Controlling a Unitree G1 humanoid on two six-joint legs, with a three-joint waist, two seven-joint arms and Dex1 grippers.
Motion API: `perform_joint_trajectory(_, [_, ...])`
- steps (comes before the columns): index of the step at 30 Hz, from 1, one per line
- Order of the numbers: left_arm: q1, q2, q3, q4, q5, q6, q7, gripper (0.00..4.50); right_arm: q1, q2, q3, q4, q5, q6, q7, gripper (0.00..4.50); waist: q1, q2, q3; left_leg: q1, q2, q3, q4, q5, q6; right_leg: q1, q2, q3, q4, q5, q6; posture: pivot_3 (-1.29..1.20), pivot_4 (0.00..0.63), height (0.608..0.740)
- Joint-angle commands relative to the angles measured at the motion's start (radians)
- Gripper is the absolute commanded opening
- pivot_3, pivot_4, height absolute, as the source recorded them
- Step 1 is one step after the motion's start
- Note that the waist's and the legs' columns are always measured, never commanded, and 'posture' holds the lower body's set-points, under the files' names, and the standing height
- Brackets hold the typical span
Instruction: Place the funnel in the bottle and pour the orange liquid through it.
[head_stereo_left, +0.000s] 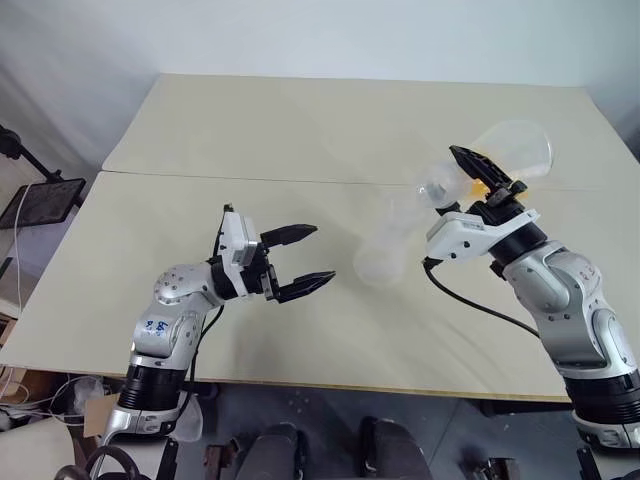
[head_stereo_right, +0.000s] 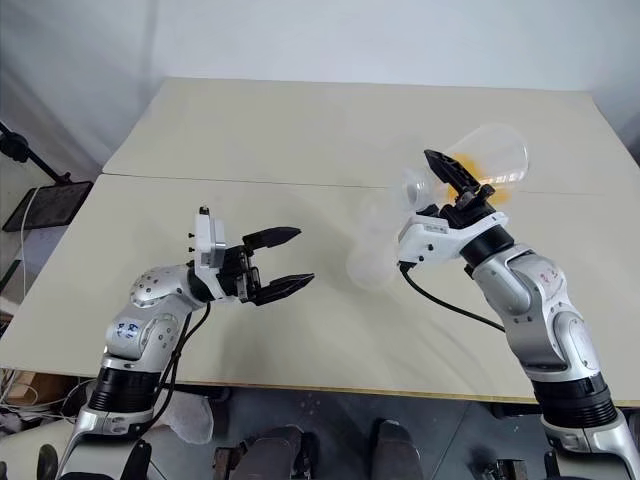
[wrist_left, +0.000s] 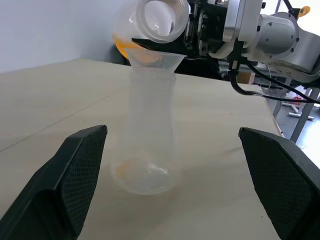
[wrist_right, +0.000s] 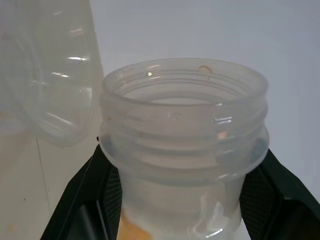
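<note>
I can make out no readable writing or brand. There is a small blue mark on my left forearm housing, lower left of the head view, too small to read, and nothing legible on the containers.

My right claw (head_stereo_left: 487, 178), at the right of the head view, is clamped on the threaded neck of a clear flask (head_stereo_left: 515, 150), which it holds tipped over on its side, mouth toward the centre of the frame. In the right wrist view the black fingers (wrist_right: 102, 187) press on either side of that neck. A patch of orange liquid (head_stereo_right: 478, 176) sits in the flask by the fingers.

The flask mouth hangs directly over the funnel (wrist_left: 156, 62), which is seated in the top of the bottle (wrist_left: 150, 125). Orange shows in the funnel cone, and a faint orange tint lies at the bottle base. The bottle stands upright on the table (head_stereo_left: 300, 130), just right of centre in the head view, below and left of the right claw.

My left claw (head_stereo_left: 300, 262), left of centre, is spread as wide as it goes and grips nothing. It points at the bottle from the side, near it but apart, with the bottle between its two fingers' lines in the left wrist view.
</note>
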Motion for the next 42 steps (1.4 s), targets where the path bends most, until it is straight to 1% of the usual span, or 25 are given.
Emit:
perform_joint_trajectory(1, [0.004, 0.001, 0.002, -0.047, -0.014, -0.015, 0.001, 4.5, -0.022, -0.005, -0.022, -0.023, -0.01, -0.017, -0.021, 2.56, 0.0, 0.0, 0.0, 0.0, 0.0, 0.0, 0.0, 0.0, 0.0, 0.0, 0.0, 0.0, 0.0, 0.0, 0.0, 0.0, 0.15, 0.74])
perform_joint_trajectory(18, [0.014, -0.006, 0.007, -0.06, -0.016, -0.02, 0.02, 4.5, -0.058, -0.01, -0.003, 0.003, -0.12, -0.036, -0.058, 2.56, -0.001, 0.0, 0.0, 0.0, 0.0, 0.0, 0.0, 0.0, 0.0, 0.0, 0.0, 0.0, 0.0, 0.0, 0.0, 0.0, 0.15, 0.74])
perform_joint_trajectory(28, [0.017, -0.011, 0.006, -0.065, -0.017, -0.021, 0.027, 4.5, -0.069, -0.01, 0.011, 0.012, -0.143, -0.052, -0.054, 2.56, -0.001, 0.0, 0.0, 0.0, 0.0, 0.0, 0.0, 0.0, 0.0, 0.0, 0.0, 0.0, 0.0, 0.0, 0.0, 0.0, 0.15, 0.74])
perform_joint_trajectory(32, [0.017, -0.014, 0.006, -0.064, -0.016, -0.023, 0.03, 4.5, -0.075, -0.036, 0.027, 0.018, -0.187, -0.085, -0.059, 2.56, -0.001, 0.0, 0.0, 0.0, 0.0, 0.0, 0.0, 0.0, 0.0, 0.0, 0.0, 0.0, 0.0, 0.0, 0.0, 0.0, 0.15, 0.74])
perform_joint_trajectory(42, [0.02, -0.021, 0.014, -0.068, -0.023, -0.023, 0.044, 4.5, -0.077, -0.032, 0.017, 0.029, -0.192, -0.089, -0.064, 2.56, -0.001, 0.0, 0.0, 0.0, 0.0, 0.0, 0.0, 0.0, 0.0, 0.0, 0.0, 0.0, 0.0, 0.0, 0.0, 0.0, 0.15, 0.74])
